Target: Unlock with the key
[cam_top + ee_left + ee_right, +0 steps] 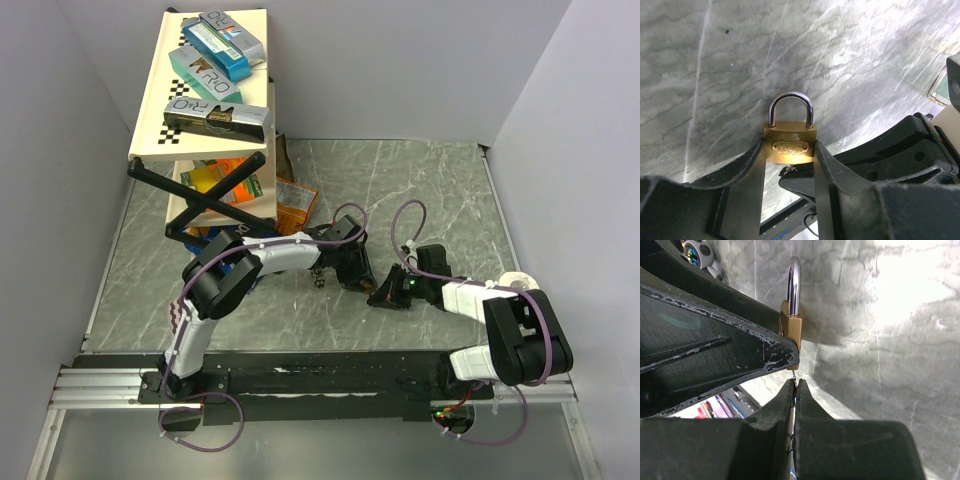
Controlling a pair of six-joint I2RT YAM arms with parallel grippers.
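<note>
A brass padlock (790, 145) with a closed silver shackle is clamped upright between my left gripper's (789, 150) fingers, above the marbled table. It shows edge-on in the right wrist view (791, 322). My right gripper (796, 382) is shut on the key (795, 376), a thin metal blade sticking out of the fingertips and reaching the padlock's underside. The key's tip (786, 170) shows just under the padlock's bottom face in the left wrist view. In the top view the two grippers meet mid-table, left (352, 272) and right (383, 295).
A tilted cream shelf rack (200, 100) with several boxes stands at the back left, with orange packets (295, 205) at its foot. A small dark item (320, 280) lies under the left arm. Grey walls enclose the table.
</note>
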